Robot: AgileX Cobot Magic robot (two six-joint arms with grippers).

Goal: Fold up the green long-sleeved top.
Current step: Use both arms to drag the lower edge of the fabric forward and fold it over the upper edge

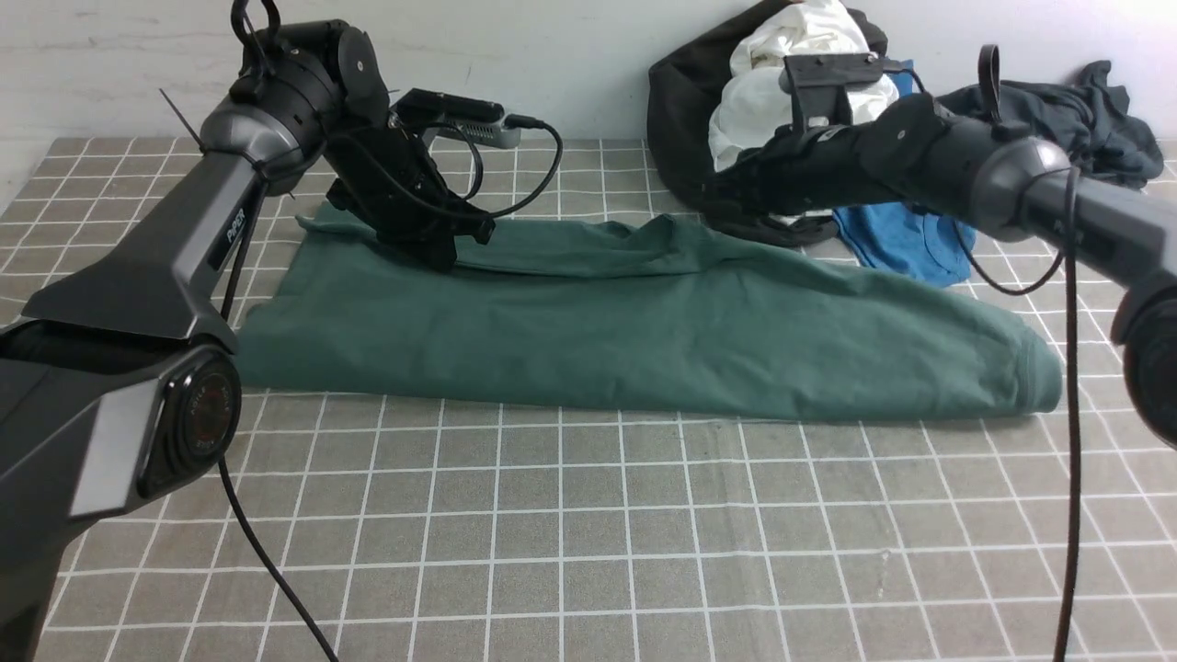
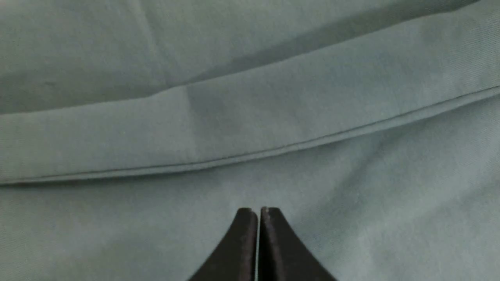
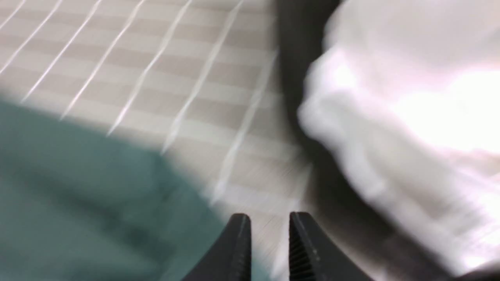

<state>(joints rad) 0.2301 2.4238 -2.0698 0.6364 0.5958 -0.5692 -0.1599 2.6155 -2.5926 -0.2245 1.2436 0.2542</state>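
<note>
**Left jaws closed above the top's left part, right jaws empty by the clothes pile**

The green long-sleeved top (image 1: 644, 340) lies in a long band across the far half of the worktop (image 1: 588, 552). It runs from near the left edge almost to the right edge, and looks already doubled lengthwise.

The left gripper (image 2: 258, 210) hovers a little above the left part of the top. Its jaws are pressed together, and no fabric shows between the tips, so a real pinch cannot be confirmed. The right gripper (image 3: 269, 218) has its jaws slightly apart and holds nothing. It is beyond the top's far edge, near the white garment (image 1: 809, 83) and the blue shirt (image 1: 906, 244) at the far right.

The step in hand appears to be opening out and smoothing the turned-over far edge. To do it well:
- The left jaws should catch only the turned-over layer at the edge.
- The right jaws should close on green cloth only, clear of the pile.
- The edge should open out evenly, so the band lies flat without twisting.
</note>
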